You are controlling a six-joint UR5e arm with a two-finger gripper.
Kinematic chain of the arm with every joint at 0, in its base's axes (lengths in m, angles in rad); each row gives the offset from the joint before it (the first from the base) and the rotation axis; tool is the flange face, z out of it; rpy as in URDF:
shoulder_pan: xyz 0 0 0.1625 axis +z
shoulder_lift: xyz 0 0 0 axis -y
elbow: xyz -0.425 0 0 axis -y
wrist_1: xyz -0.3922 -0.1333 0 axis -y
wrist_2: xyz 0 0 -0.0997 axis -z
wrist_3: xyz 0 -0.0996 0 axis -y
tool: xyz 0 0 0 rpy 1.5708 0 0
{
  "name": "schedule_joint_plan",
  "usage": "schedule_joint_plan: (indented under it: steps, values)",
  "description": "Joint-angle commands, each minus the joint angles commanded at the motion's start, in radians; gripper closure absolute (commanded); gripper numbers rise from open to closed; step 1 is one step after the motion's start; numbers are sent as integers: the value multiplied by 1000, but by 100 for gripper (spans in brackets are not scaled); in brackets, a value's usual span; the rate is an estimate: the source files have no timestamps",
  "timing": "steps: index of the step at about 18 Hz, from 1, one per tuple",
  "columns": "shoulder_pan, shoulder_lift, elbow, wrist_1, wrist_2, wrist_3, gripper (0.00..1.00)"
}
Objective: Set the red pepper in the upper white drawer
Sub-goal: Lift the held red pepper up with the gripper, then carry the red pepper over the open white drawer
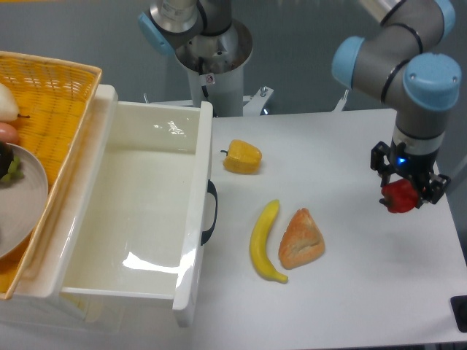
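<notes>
I see my end effector (403, 191) closed around the pepper (399, 197) at the right side of the tabletop (343, 292), well apart from the drawer (191, 219). The drawer stands open on the left, its dark handle facing a yellow pepper (242, 157), a banana (264, 240) and a pastry (300, 239). A basket (51, 95) sits beside the drawer.
</notes>
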Motion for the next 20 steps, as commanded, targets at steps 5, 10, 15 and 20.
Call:
schedule_joint_plan:
  steps: [5,10,15,20]
  values:
    - [-45,74,2,-52,-24,-74,40]
    - [-72,149,6,-123,-97,-103,40]
    - [-123,192,11,-124,-175,-193,40]
    - [-183,230,12,-123,-255,-221,40]
